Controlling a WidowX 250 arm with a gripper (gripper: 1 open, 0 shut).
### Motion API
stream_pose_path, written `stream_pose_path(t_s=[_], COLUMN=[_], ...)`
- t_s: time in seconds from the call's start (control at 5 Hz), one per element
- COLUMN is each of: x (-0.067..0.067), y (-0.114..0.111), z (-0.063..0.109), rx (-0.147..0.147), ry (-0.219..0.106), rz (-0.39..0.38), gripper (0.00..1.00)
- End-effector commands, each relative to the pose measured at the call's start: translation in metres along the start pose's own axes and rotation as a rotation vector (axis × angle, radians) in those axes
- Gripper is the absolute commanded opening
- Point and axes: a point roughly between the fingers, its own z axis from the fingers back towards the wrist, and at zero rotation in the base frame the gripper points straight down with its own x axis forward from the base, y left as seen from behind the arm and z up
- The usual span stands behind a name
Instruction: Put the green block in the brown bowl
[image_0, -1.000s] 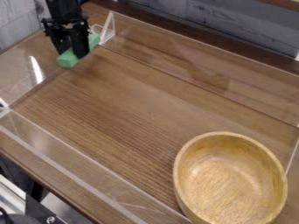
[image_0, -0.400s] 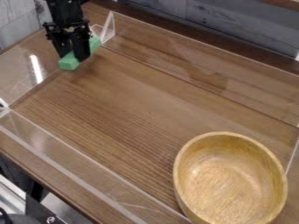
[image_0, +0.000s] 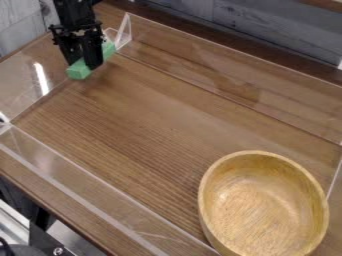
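The green block (image_0: 82, 69) sits at the far left of the wooden table, a small bright green piece showing below my black gripper (image_0: 79, 58). The gripper points steeply down, its fingers closed around the block's upper part. The block's lower end is at or just above the tabletop; I cannot tell if it touches. The brown bowl (image_0: 265, 205), large, round and light tan with a thick rim, stands empty at the near right corner, far from the gripper.
Low clear plastic walls (image_0: 40, 82) fence the wooden tabletop (image_0: 174, 120) on the left, front and back. A grey panel wall runs behind the table. A wide stretch of bare wood lies between the gripper and the bowl.
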Motion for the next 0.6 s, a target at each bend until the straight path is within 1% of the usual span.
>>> stream_pose_path(t_s=[0.0, 0.4], x=[0.0075, 0.0088], y=[-0.0053, -0.0068], z=[0.0265, 0.0262], rx=[0.040, 0.034], ry=[-0.061, -0.054], rz=[-0.027, -0.036], gripper=[0.00, 0.00])
